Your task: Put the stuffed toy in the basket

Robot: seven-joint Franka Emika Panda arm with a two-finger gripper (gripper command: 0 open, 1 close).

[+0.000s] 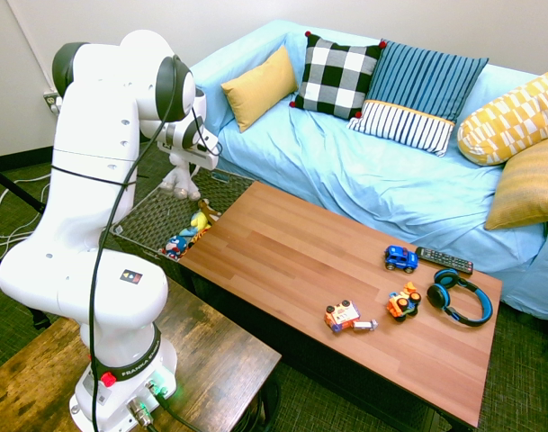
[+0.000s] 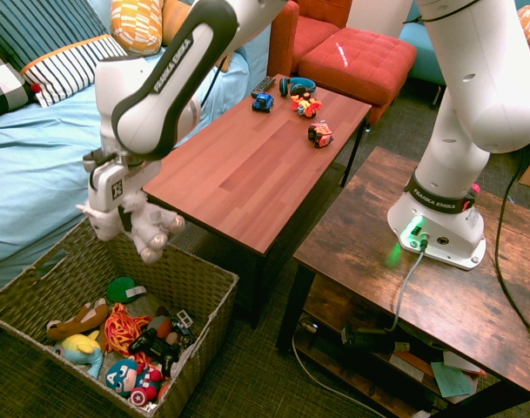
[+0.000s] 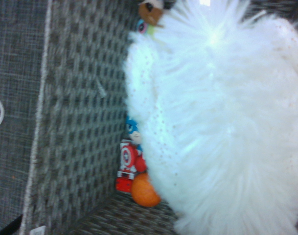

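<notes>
Second exterior view has our pincer (image 2: 125, 219) clamped on the stuffed toy (image 2: 151, 228) above the basket (image 2: 191, 287) rim, so we shd centre it w/ care, then drop.

Fluffy white plush stuffed toy (image 2: 147, 228); woven matt basket (image 2: 195, 292); smooth wood-grain table (image 1: 345, 297).
</notes>
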